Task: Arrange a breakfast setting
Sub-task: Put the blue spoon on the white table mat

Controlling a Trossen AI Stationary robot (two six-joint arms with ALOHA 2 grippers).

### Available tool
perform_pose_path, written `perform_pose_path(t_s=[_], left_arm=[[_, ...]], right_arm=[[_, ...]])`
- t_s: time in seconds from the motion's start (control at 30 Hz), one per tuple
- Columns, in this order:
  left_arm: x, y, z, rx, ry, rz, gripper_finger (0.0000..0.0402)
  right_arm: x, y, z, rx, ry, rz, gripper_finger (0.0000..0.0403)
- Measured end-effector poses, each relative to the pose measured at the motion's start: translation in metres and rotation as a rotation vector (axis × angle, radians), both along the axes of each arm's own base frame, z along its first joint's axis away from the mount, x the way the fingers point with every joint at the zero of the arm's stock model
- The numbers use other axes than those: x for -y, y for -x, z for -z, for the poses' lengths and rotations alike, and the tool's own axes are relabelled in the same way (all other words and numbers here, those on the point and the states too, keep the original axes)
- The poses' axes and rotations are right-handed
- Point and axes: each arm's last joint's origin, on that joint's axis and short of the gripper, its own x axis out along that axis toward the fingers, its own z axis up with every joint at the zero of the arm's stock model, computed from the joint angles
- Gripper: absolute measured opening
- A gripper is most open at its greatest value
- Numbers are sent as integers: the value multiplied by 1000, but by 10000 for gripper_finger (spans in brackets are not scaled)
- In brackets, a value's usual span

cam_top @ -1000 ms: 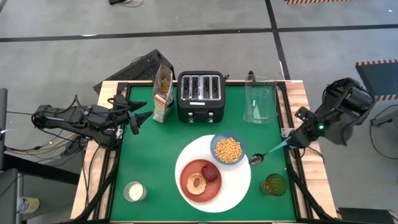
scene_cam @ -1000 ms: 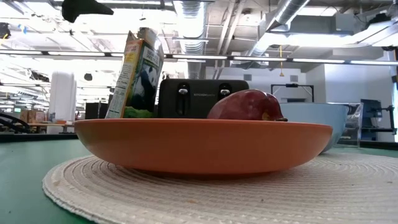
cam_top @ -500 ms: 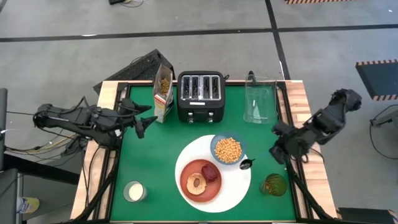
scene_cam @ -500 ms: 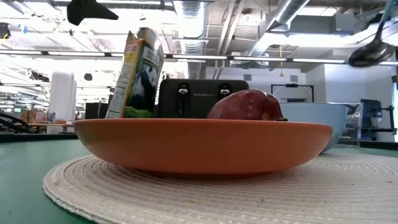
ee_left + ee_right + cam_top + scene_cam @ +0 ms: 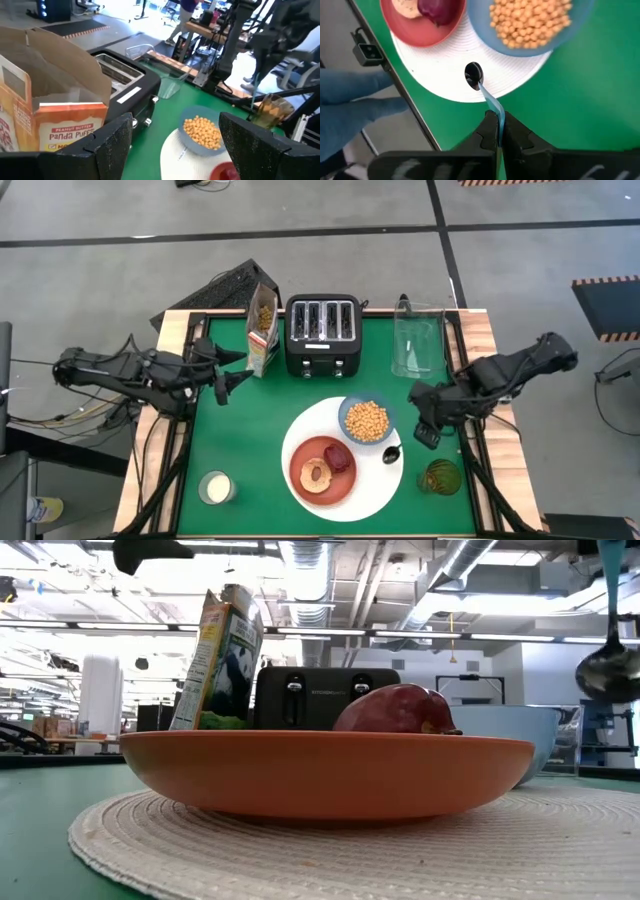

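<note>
Hanging bowl-down over the white plate's right edge, beside the blue bowl, the blue-handled spoon is pinched by the right claw. The left claw is held spread wide near the cereal box.

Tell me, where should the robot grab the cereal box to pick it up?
Probably across its two broad faces, partway down, coming in from the left, where the left hand hovers open. The cereal box stands upright beside the toaster, so that side is blocked. Its top is open, so the loose flaps there would likely give way.
</note>
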Motion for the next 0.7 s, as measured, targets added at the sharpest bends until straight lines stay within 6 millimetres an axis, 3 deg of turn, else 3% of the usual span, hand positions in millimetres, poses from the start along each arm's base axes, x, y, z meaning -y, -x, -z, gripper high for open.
perform_pose_path(t_s=[0.17, 0.37, 0.53, 0.7], left_arm=[[0, 3, -1, 12, 17, 29, 283], [0, 3, -1, 5, 12, 37, 283], [0, 3, 0, -1, 11, 37, 283], [0, 3, 0, -1, 11, 37, 283]], right_arm=[[0, -10, 26, 2, -28, -40, 24], [4, 1, 43, -2, -52, -45, 24], [7, 5, 49, 150, -126, -23, 24], [9, 10, 69, 154, -177, 26, 24]])
